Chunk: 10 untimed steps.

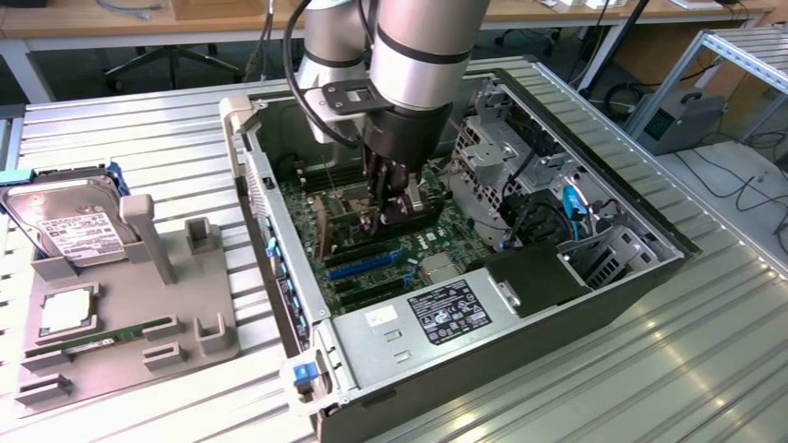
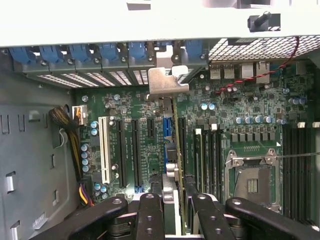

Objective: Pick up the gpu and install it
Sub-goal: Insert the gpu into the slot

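My gripper (image 2: 175, 212) is down inside the open computer case (image 1: 640, 277), shut on the gpu (image 2: 175, 145). The wrist view shows the card edge-on, a thin green board running from between my black fingers (image 2: 150, 215) toward the case's rear wall. Its silver end bracket (image 2: 168, 82) is still short of the slot openings among the blue latches (image 2: 110, 52). The card stands over the motherboard's expansion slots (image 2: 135, 155); it is not yet seated in one. In the exterior view my gripper (image 1: 397, 210) hangs low over the motherboard (image 1: 369, 268), mid-case.
A grey fixture (image 1: 185, 337) on the exterior view's left holds a silver hard drive (image 1: 68, 226), a slim RAM stick (image 1: 117, 332) and a square chip (image 1: 68, 314). Inside the case are the power supply (image 1: 431, 318), a drive cage (image 1: 493, 157) and loose cables (image 1: 573, 208).
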Available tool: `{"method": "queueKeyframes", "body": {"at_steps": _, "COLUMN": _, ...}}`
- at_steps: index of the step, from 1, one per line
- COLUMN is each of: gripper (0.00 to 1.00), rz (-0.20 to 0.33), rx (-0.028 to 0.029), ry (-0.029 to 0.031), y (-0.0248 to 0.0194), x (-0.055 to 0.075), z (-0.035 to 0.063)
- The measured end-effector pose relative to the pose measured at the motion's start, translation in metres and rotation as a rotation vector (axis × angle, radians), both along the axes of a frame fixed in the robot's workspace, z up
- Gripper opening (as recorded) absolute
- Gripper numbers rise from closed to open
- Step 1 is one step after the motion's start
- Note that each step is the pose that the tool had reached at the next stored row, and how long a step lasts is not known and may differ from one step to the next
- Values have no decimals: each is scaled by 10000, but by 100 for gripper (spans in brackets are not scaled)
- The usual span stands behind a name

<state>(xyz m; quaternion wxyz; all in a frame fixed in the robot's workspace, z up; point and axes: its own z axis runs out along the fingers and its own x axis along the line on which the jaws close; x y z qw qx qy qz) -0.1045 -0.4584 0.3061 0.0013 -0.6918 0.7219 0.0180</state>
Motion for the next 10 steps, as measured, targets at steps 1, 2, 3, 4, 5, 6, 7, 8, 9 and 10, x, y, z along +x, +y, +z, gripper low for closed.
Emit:
{"method": "queueKeyframes", "body": {"at_steps": 1, "gripper": 28, "rz": -1, "rx": 1, "ry": -1, "y": 0, "x": -5, "z": -4}}
{"method": "queueKeyframes", "body": {"at_steps": 2, "gripper": 28, "rz": 0, "rx": 1, "ry": -1, "y": 0, "x": -8, "z": -7}}
{"method": "queueKeyframes", "body": {"at_steps": 3, "gripper": 28, "rz": 1, "rx": 0, "ry": -1, "y": 0, "x": -12, "z": -12}}
{"method": "queueKeyframes", "body": {"at_steps": 4, "gripper": 28, "rz": 2, "rx": 1, "ry": -1, "y": 0, "x": -13, "z": -19}}
{"method": "queueKeyframes", "body": {"at_steps": 5, "gripper": 28, "rz": 2, "rx": 1, "ry": 0, "y": -1, "x": -14, "z": -30}}
{"method": "queueKeyframes", "body": {"at_steps": 6, "gripper": 28, "rz": 0, "rx": 1, "ry": -1, "y": -2, "x": -15, "z": -41}}
{"method": "queueKeyframes", "body": {"at_steps": 7, "gripper": 28, "rz": -1, "rx": 1, "ry": 0, "y": -3, "x": -15, "z": -51}}
{"method": "queueKeyframes", "body": {"at_steps": 8, "gripper": 28, "rz": -2, "rx": 0, "ry": 0, "y": -4, "x": -16, "z": -61}}
{"method": "queueKeyframes", "body": {"at_steps": 9, "gripper": 28, "rz": -2, "rx": 0, "ry": 0, "y": -4, "x": -17, "z": -71}}
{"method": "queueKeyframes", "body": {"at_steps": 10, "gripper": 28, "rz": -3, "rx": 1, "ry": 0, "y": -4, "x": -21, "z": -78}}
